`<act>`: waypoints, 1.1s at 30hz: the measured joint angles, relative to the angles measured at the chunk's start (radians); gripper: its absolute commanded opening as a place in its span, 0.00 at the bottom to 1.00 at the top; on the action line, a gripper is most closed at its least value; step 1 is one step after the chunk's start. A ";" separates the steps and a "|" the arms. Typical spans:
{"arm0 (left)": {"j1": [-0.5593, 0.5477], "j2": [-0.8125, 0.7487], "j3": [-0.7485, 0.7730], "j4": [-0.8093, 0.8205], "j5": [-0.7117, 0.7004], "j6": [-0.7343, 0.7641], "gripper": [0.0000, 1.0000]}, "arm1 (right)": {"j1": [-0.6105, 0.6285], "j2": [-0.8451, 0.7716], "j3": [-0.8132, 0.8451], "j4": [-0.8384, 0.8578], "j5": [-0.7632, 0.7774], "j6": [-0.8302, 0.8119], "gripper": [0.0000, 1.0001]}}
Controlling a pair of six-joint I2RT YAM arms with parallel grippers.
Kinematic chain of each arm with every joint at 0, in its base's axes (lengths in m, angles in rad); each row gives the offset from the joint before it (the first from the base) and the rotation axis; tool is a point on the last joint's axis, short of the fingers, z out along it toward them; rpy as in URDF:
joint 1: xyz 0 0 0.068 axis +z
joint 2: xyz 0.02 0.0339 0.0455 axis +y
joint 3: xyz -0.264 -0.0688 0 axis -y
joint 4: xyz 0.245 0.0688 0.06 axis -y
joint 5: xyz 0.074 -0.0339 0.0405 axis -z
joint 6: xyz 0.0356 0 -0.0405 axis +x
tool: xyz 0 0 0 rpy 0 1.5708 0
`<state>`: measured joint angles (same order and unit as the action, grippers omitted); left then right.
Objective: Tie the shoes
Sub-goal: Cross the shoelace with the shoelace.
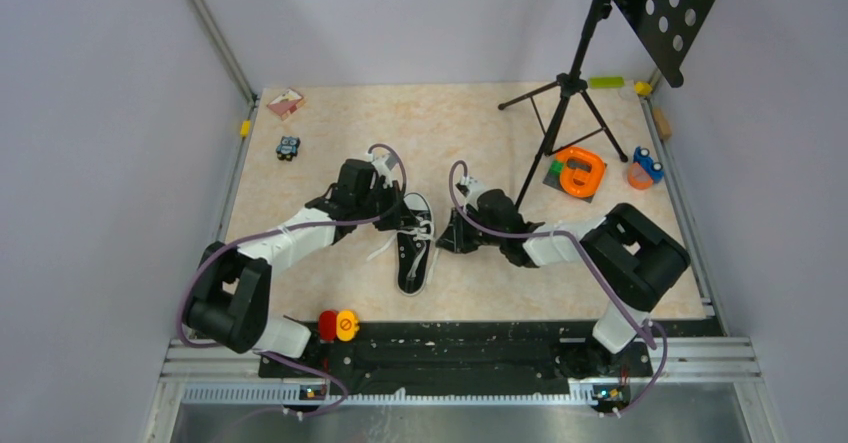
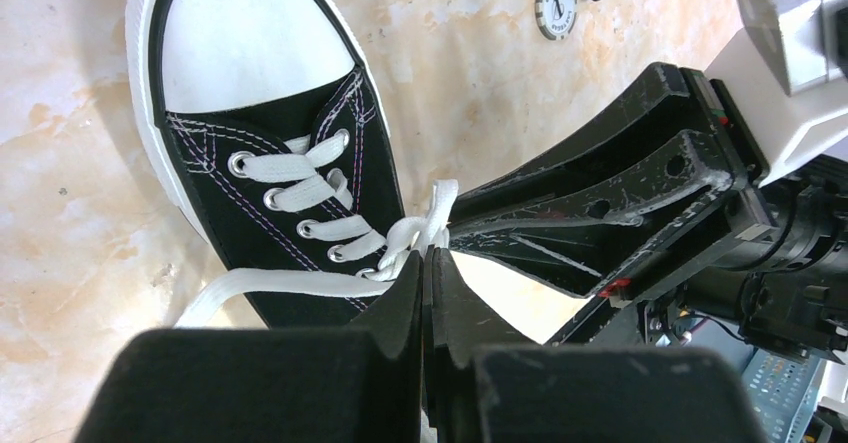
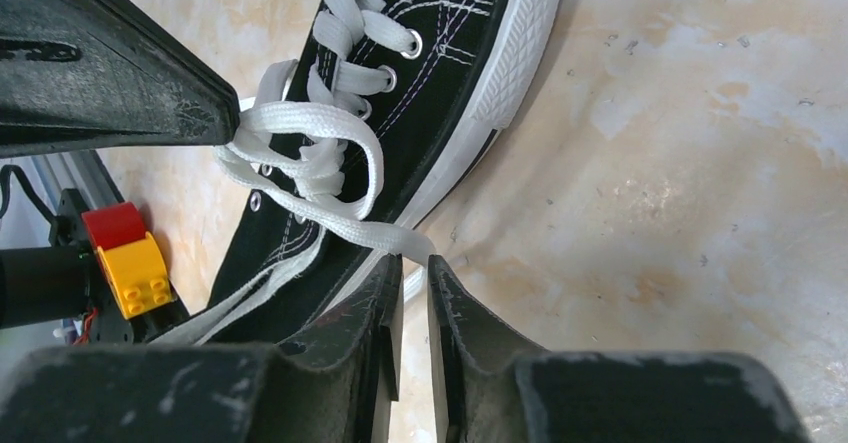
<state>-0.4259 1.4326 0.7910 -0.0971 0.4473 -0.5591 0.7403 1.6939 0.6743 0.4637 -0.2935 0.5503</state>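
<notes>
A black sneaker with white toe cap and white laces lies between the two arms, toe pointing away. In the left wrist view the shoe fills the upper left. My left gripper is shut on a strand of lace beside the crossing. The right arm's fingers are a short way to the right of that spot. In the right wrist view my right gripper stands beside the shoe's sole. Its jaws are open by a narrow gap, and a lace strand runs into it at the tips.
A tripod stand with a perforated black board rises at the back right. Beside it are an orange ring piece and a blue-and-orange item. Red and yellow bricks sit at the near edge. A small toy and a pink box lie back left.
</notes>
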 measured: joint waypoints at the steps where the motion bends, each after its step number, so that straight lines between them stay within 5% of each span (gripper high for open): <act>1: 0.000 -0.002 0.000 0.000 0.000 -0.001 0.00 | 0.001 0.001 0.000 0.002 0.000 0.000 0.26; 4: 0.000 -0.010 0.000 0.000 -0.001 -0.005 0.00 | 0.006 0.003 0.000 0.009 -0.002 0.002 0.36; 12: 0.000 -0.015 0.000 0.001 0.000 -0.007 0.00 | 0.018 0.011 0.001 0.026 -0.005 0.000 0.37; 15: 0.000 -0.015 0.000 0.001 0.001 -0.008 0.00 | 0.023 0.032 0.001 0.031 -0.005 0.001 0.29; 19: 0.000 -0.015 0.000 0.001 0.001 -0.008 0.00 | 0.026 0.045 0.001 0.033 0.006 0.009 0.00; 33: 0.000 -0.015 0.000 0.001 0.002 -0.007 0.00 | 0.032 -0.036 -0.016 0.016 0.018 0.019 0.00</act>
<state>-0.4259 1.4174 0.7910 -0.0963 0.4488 -0.5663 0.7727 1.6577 0.6579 0.4801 -0.2752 0.5694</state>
